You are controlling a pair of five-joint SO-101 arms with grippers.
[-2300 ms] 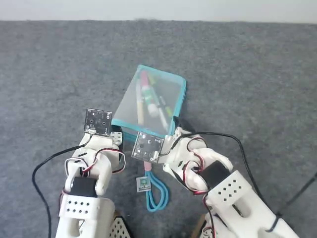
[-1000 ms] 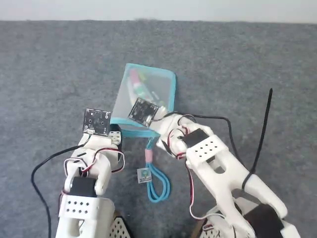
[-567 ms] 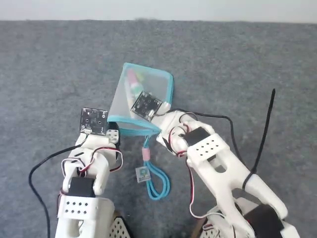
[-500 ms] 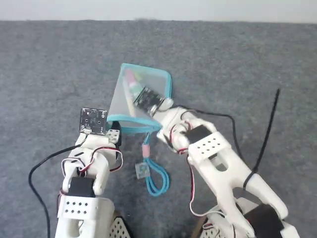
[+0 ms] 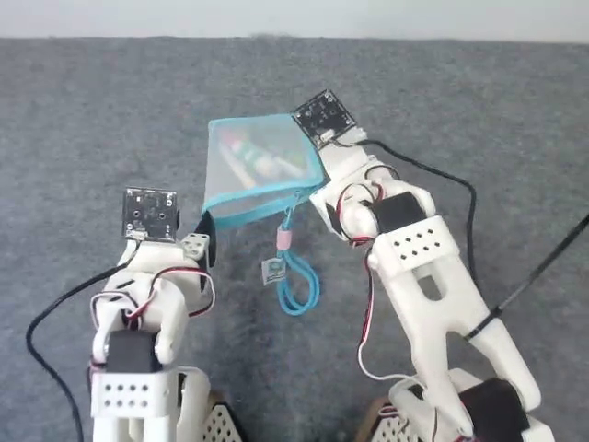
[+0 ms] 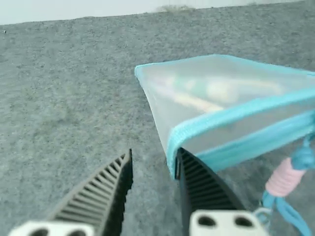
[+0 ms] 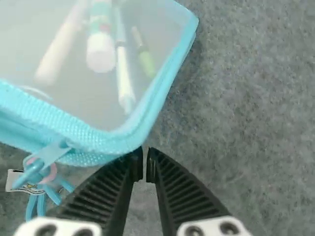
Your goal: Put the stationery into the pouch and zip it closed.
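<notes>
A translucent pouch [image 5: 258,175] with teal trim lies mid-table, its zipper edge toward the arms. Pens and a white tube [image 7: 101,46] show through its side [image 6: 216,93]. The zipper slider [image 5: 292,215] sits near the end by my right gripper, trailing a pink bead [image 5: 284,239], a tag and a teal cord loop [image 5: 299,287]. My right gripper [image 7: 143,153] is shut at the pouch's teal corner edge [image 7: 142,137]. My left gripper [image 6: 155,155] stands open at the opposite corner [image 6: 172,145], which touches one finger [image 6: 197,187].
Grey carpet-like table surface [image 5: 479,110] spreads all around, with a pale wall along the far edge. Black cables [image 5: 552,262] run beside the right arm.
The right arm swung away from the bases and to the right, and the pouch turned and shifted with it. The cord loop was dragged along. The left arm drew back slightly to the left.
</notes>
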